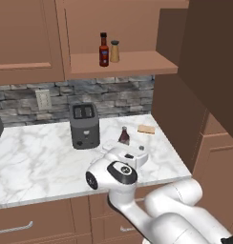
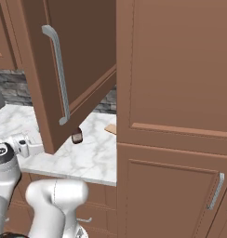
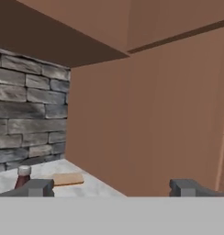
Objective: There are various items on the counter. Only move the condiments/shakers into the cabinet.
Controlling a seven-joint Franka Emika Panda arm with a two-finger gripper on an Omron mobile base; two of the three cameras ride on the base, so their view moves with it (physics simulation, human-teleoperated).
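White marble bench (image 1: 37, 162), centre frame, carries toaster (image 1: 84, 125), reddish-brown bottle (image 1: 123, 136) and tan slab (image 1: 146, 129). Stone backsplash (image 1: 113, 97) behind. Cabinet shelf (image 1: 137, 64), upper centre, holds two condiments. Jaws wide, empty.

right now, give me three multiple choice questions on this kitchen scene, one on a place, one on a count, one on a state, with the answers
1. Where does the reddish-brown bottle stand?
A. on the counter
B. on the cabinet shelf
C. on top of the toaster

2. How many small containers stand on the cabinet shelf?
A. none
B. two
C. three

3. How is the pincer?
A. shut on a bottle
B. open, holding nothing
C. shut on the tan slab

Answers:
1 A, it sits on the marble between toaster and slab.
2 B, the red-labelled bottle and the tan shaker stand side by side there.
3 B, in the hand view its tips stand wide apart with nothing between.
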